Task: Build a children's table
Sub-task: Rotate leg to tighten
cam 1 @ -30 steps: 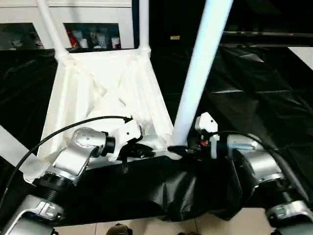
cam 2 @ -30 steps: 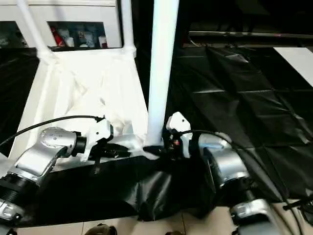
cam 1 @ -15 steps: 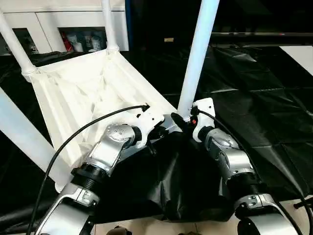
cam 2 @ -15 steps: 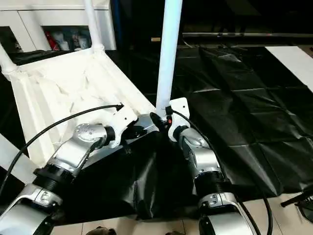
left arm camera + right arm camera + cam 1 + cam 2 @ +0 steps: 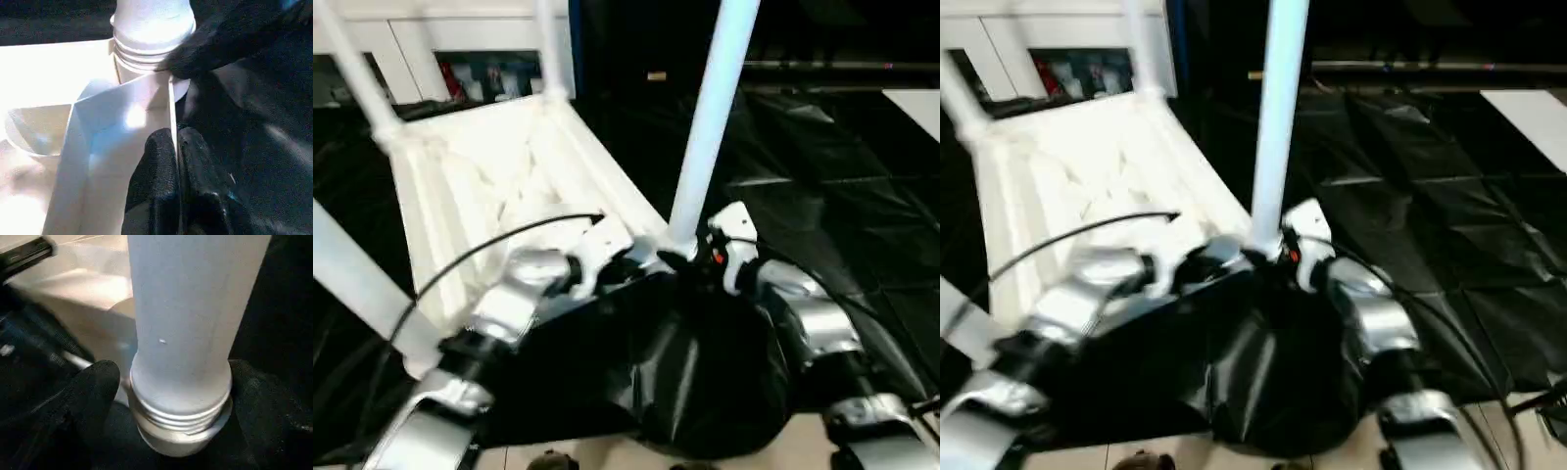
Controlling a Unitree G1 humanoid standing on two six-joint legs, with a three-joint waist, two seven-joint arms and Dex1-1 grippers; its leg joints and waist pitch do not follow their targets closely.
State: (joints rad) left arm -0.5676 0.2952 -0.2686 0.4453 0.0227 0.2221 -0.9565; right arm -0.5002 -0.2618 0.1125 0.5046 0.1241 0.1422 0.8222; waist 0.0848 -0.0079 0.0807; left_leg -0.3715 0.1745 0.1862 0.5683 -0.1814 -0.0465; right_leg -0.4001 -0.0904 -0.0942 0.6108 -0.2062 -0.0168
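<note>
Head-camera frames show the children's table (image 5: 499, 176) lying upside down on the black-draped work surface (image 5: 822, 166), ribbed underside up, spreading from the centre toward ten o'clock. Two far legs stand at eleven and twelve o'clock, a third crosses at nine. The near leg (image 5: 710, 117) rises from the corner socket at centre toward one o'clock. The left gripper (image 5: 636, 262) sits at the table's near edge, just at nine o'clock of that socket; the right gripper (image 5: 690, 262) meets the leg's base from three o'clock.

Left wrist view: the left gripper (image 5: 176, 161) has its two black fingers pressed together on a thin upright white rib of the table, pinching it. Beyond stands the leg's ringed base, a black finger of the right gripper touching it.

Right wrist view: the right gripper (image 5: 178, 401) straddles the leg's ringed base, one finger (image 5: 95, 391) on each side, spread wide and close against it; whether they squeeze it I cannot tell.
</note>
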